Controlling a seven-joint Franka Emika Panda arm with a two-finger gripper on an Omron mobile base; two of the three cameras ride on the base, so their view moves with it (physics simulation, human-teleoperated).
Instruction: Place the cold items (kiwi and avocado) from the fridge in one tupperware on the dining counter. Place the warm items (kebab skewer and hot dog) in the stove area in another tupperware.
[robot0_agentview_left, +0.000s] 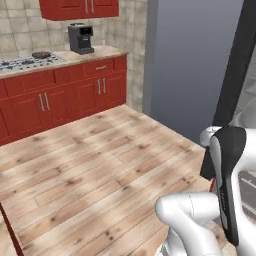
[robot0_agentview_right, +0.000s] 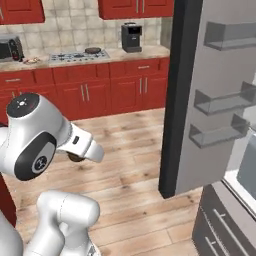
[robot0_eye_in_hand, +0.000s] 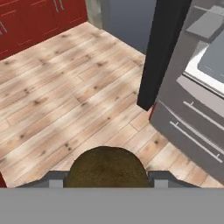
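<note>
The gripper (robot0_eye_in_hand: 107, 183) holds the brown fuzzy kiwi (robot0_eye_in_hand: 107, 168) away from the open fridge door (robot0_agentview_right: 200, 100); the other items seemingly remain

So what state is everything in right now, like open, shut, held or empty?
Fridge door: swung wide open, its shelves bare.
Gripper: shut on the kiwi.
Kiwi: brown and fuzzy, held between the finger tips above the wooden floor.
Fridge bottom drawers: shut.
Red base cabinets: doors shut.
Coffee machine: upright on the counter.
</note>
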